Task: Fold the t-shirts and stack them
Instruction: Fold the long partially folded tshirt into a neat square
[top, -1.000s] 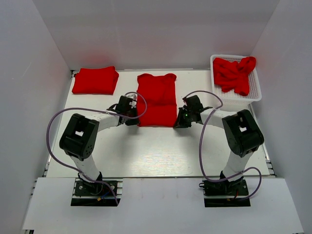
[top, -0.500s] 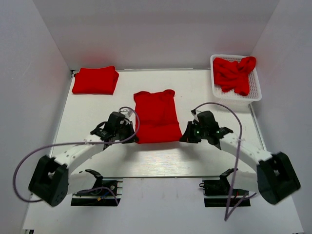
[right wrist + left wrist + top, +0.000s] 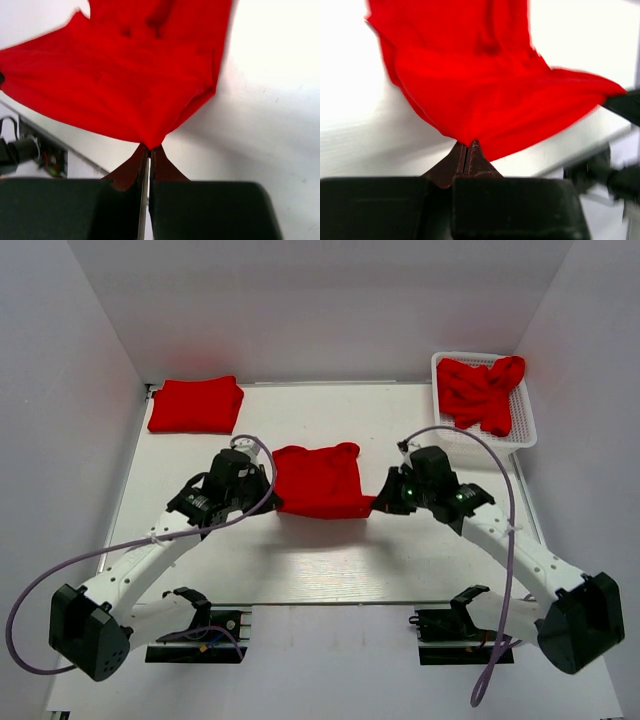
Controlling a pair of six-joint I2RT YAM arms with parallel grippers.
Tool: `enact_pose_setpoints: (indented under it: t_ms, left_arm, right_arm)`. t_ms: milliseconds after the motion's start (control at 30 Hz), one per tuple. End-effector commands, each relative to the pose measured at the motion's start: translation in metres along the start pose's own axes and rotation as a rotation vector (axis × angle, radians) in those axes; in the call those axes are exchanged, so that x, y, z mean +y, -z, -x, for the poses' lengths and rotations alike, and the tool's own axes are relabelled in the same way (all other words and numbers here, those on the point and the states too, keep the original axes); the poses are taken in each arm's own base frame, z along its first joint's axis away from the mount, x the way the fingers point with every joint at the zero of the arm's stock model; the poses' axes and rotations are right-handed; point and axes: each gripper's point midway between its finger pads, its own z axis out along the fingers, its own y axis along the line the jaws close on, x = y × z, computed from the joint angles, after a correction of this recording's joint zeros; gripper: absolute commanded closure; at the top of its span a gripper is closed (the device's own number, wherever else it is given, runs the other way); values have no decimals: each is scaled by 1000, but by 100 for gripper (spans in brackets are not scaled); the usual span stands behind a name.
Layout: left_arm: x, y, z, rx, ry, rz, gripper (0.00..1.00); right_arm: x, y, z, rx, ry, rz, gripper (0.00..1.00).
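At the far left corner of the table (image 3: 330,560) I see one folded t-shirt (image 3: 195,405) lying flat, the start of the stack as I read it. Moving right, my left claw (image 3: 467,150) is pinched tight on the near left corner of the middle t-shirt (image 3: 318,480), the fingers together with red cloth caught between the tips. That shirt sits around the middle of the table, its near hem raised and sagging between the two arms while its collar end looks to rest on the surface toward the far edge. My right claw (image 3: 149,150) is clamped the same way on the near right corner. At the far right corner the basket (image 3: 525,430) holds crumpled t-shirts (image 3: 482,390) waiting their turn. I judge I am mid-fold, bringing the hem over toward the collar. The next move calls for carrying both corners toward the far edge at the same pace and height, so the hem lands square on the collar end, then letting go together before the shirt goes to the stack.
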Motion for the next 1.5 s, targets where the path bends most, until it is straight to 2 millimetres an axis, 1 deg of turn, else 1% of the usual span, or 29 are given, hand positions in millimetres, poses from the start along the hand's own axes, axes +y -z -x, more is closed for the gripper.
enact_pose_setpoints:
  t_ms: [0, 100, 133, 167, 200, 233, 267, 400, 467, 500, 533, 600, 633, 667, 700, 733, 767, 833, 867, 933, 967, 1033, 1067, 1100, 1167, 1200, 1233, 1333, 1467]
  left_arm:
    - [15, 3, 42, -139, 64, 151, 100]
    - [19, -3, 63, -177, 71, 208, 100]
    - [11, -2, 77, -208, 70, 198, 100]
    - [17, -12, 79, -190, 60, 238, 100]
    - [11, -12, 91, -212, 60, 238, 100]
    - [14, -16, 96, -210, 58, 250, 100]
    - [20, -28, 94, -186, 58, 279, 100]
    - [20, -42, 117, -204, 71, 301, 100]
    - [31, -45, 126, -229, 85, 337, 100]
    - [26, -44, 134, -252, 85, 321, 100]
    - [30, -49, 139, -254, 84, 330, 100]
    - [32, -50, 151, -277, 80, 337, 100]
    - [34, -52, 158, -290, 88, 340, 100]
    - [40, -58, 164, -289, 85, 362, 100]
    - [41, -63, 165, -284, 85, 365, 100]
    - [47, -65, 169, -282, 83, 379, 100]
    - [45, -67, 175, -288, 74, 375, 100]
    - [59, -78, 179, -281, 68, 409, 100]
    - [56, -81, 183, -285, 68, 396, 100]
    - [68, -92, 185, -270, 62, 406, 100]
    - [67, -96, 188, -275, 62, 403, 100]
    - [71, -102, 195, -289, 58, 403, 100]
    - [79, -108, 196, -285, 67, 407, 100]
    - [82, -109, 202, -297, 62, 408, 100]
    - [81, -115, 213, -319, 55, 387, 100]
    - [84, -124, 209, -296, 44, 388, 100]
    - [84, -125, 218, -311, 49, 373, 100]
    - [88, -138, 223, -284, 34, 365, 100]
    - [100, -151, 216, -246, 44, 381, 100]
  right_arm:
    - [4, -2, 52, -111, 37, -72, 100]
    - [8, -10, 74, -140, 50, -87, 100]
    - [13, -10, 93, -168, 67, -92, 100]
    - [11, -12, 98, -169, 65, -101, 100]
    - [10, -19, 100, -155, 70, -108, 100]
    - [16, -16, 116, -186, 87, -100, 100]
    - [15, -18, 120, -188, 84, -103, 100]
    - [8, -31, 143, -200, 85, -133, 100]
    - [0, -43, 151, -183, 79, -145, 100]
    - [2, -44, 157, -187, 82, -137, 100]
    - [-4, -56, 155, -157, 76, -139, 100]
    - [-5, -59, 169, -171, 75, -133, 100]
    - [-11, -70, 167, -149, 69, -136, 100]
    - [-8, -69, 178, -168, 73, -125, 100]
    - [-10, -70, 183, -177, 73, -122, 100]
    - [-17, -82, 181, -157, 75, -133, 100]
    - [-14, -81, 194, -182, 80, -123, 100]
    - [-17, -88, 202, -185, 88, -124, 100]
    - [-23, -94, 202, -173, 84, -127, 100]
    - [-22, -99, 215, -190, 101, -119, 100]
    - [-30, -112, 213, -175, 99, -125, 100]
    - [-27, -113, 227, -196, 116, -107, 100]
    - [-33, -121, 225, -181, 107, -115, 100]
    - [-34, -123, 235, -194, 108, -116, 100]
    - [-36, -130, 237, -186, 105, -116, 100]
    - [-41, -136, 238, -183, 98, -119, 100]
    - [-45, -139, 241, -183, 97, -123, 100]
    - [-48, -150, 256, -193, 133, -102, 100]
    - [-56, -168, 261, -164, 124, -82, 100]
